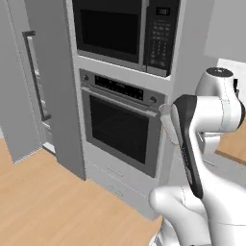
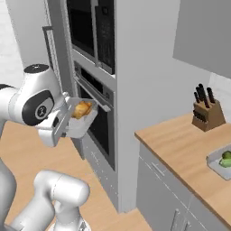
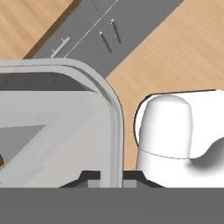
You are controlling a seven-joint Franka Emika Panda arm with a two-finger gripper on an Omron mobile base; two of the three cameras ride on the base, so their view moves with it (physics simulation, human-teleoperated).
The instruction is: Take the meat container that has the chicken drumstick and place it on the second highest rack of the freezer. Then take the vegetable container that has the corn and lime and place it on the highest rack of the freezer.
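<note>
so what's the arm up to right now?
The white arm's gripper is shut on the rim of a shallow light-grey tray holding the golden orange-brown chicken drumstick, carried in the air in front of the built-in wall oven. The tall grey freezer stands open to the left. A second tray with green produce sits on the wooden counter.

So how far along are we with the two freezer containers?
Done: the meat container with the chicken drumstick is off the counter, the gripper shut on its rim. In hand: carrying it past the wall oven toward the freezer, whose door stands open. Left: setting it on the second highest rack, then fetching the vegetable container from the counter.
</note>
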